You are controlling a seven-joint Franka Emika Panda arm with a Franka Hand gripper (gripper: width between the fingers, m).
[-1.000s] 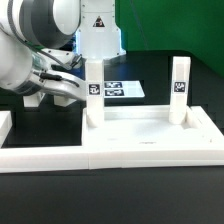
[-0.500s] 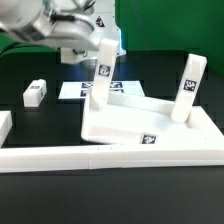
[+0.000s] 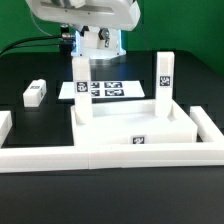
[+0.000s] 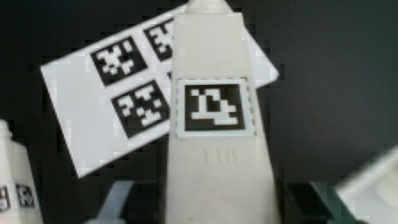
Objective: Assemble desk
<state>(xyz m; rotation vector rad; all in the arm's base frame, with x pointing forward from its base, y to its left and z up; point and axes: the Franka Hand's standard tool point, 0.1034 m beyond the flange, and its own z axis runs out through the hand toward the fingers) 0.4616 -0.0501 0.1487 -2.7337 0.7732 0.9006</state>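
Note:
The white rimmed tabletop (image 3: 140,128) lies near the corner of the border rail, tag side toward the front. Two white legs stand upright in it, one on the exterior view's left (image 3: 80,92) and one on its right (image 3: 165,80). My gripper (image 3: 84,50) hangs high up behind the tabletop. In the wrist view a tagged leg (image 4: 214,110) runs between my gripper's (image 4: 222,206) dark fingers (image 4: 128,205), which are shut on its sides. A third leg (image 3: 35,93) lies loose on the black table at the exterior view's left.
The marker board (image 3: 105,90) (image 4: 116,85) lies flat behind the tabletop. The long white border rail (image 3: 60,157) runs along the front, with short arms at the left (image 3: 5,125) and right (image 3: 207,125). The arm's white base (image 3: 100,15) stands at the back.
The tabletop was skewed with its legs leaning half a second ago and now sits straighter, with a gap to the rail's right arm. The hand has moved from the exterior view's left up and to the right.

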